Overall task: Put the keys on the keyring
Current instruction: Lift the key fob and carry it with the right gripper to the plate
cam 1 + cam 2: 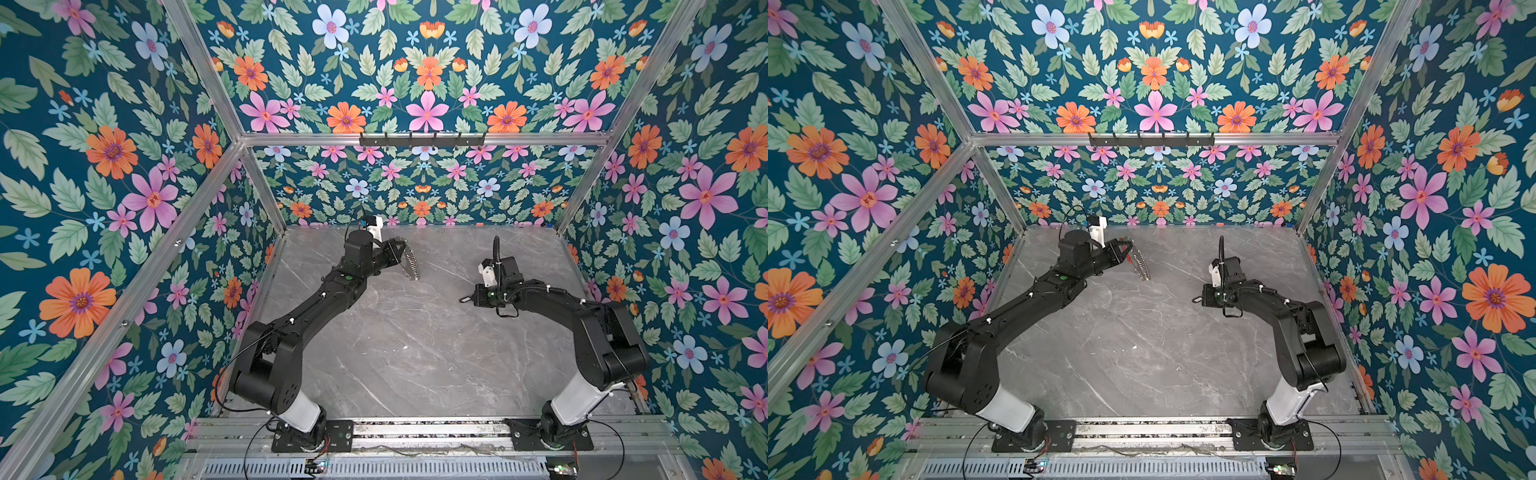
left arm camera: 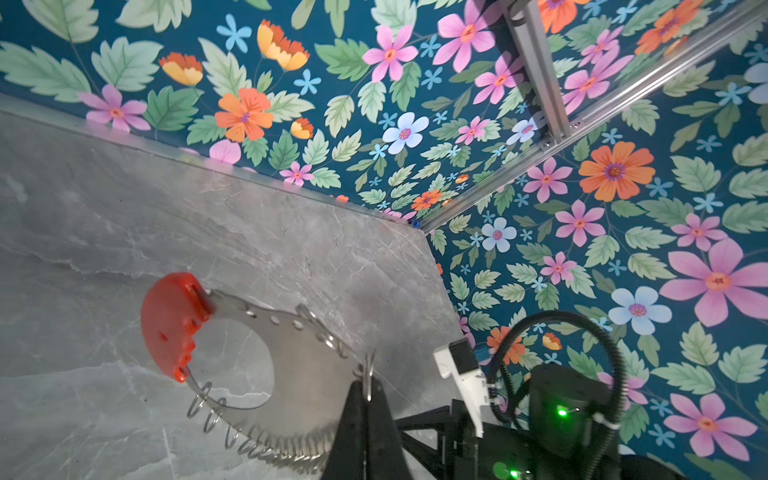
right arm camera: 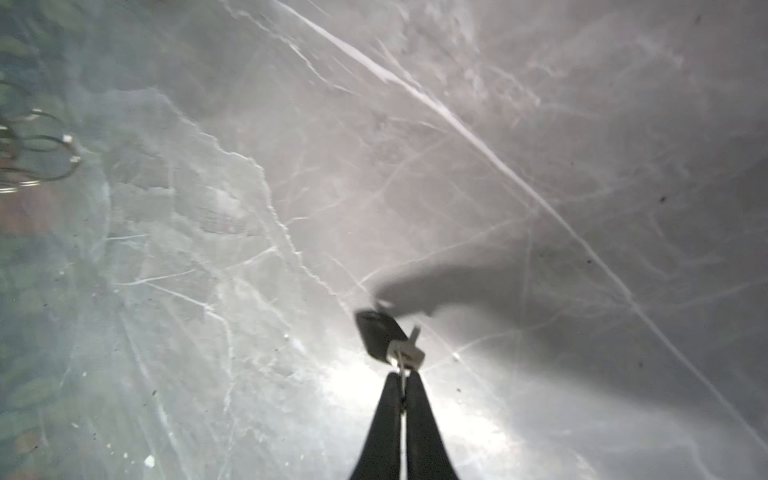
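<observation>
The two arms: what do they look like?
Both the left arm and the right arm are matte black, with rounded joints and a white shell above the base. A green light glows near each wrist. A ribbed black cable hose arches over the right wrist. The left tool and the right tool each have two slim, tapering black fingers.

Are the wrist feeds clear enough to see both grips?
Right wrist view: blurred all over, glare on the table beside the right gripper, yet the key fob shows in its shut jaws. Left wrist view: sharp; left gripper pinches the keyring.
</observation>
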Motion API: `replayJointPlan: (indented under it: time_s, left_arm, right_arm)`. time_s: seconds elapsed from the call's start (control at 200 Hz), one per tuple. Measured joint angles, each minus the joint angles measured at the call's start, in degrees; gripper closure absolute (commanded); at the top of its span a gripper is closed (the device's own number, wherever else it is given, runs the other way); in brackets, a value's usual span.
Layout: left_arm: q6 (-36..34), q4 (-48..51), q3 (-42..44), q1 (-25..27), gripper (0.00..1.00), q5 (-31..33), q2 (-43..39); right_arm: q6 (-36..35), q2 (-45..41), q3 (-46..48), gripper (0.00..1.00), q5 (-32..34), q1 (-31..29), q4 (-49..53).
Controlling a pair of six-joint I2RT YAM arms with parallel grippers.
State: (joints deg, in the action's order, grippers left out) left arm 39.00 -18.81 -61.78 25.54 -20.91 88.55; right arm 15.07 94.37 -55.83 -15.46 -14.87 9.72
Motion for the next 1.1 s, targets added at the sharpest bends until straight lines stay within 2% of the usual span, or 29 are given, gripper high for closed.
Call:
replayJointPlan:
  time_s: [0.115,0.21,0.34,0.46,0.675,0.87,1.1]
  left_arm:
    - [-6.7,-5.6,4.8,0.1,1.00,0.0,-3.0]
    - [-13.2,-12.9,8.5,0.0,1.00,-2.7,-4.3]
    - [-21.3,-22.6,12.2,0.0,1.00,-8.7,-4.1]
    - [-25.7,-29.0,11.3,0.1,1.00,-15.1,-2.1]
    - [-23.6,-37.3,8.7,0.1,1.00,-20.5,2.3]
    - [-19.3,-39.8,7.8,0.1,1.00,-21.6,3.5]
    - [-16.7,-40.8,7.8,0.3,1.00,-23.0,3.4]
  right_arm:
    - [-0.8,-6.3,0.1,1.00,-0.3,-0.9,-0.2]
    - [-1.6,-11.2,-0.7,1.00,-2.7,-0.9,0.0]
    - [-2.7,-15.5,-4.7,1.00,-10.8,-0.9,1.0]
    - [-4.3,-15.8,-9.3,1.00,-19.2,-1.6,2.5]
    - [-6.0,-15.6,-13.5,1.00,-28.0,-3.0,4.1]
    - [-4.6,-13.5,-17.4,1.00,-32.3,-3.6,3.7]
    - [-4.1,-9.8,-23.4,1.00,-34.4,-5.2,3.7]
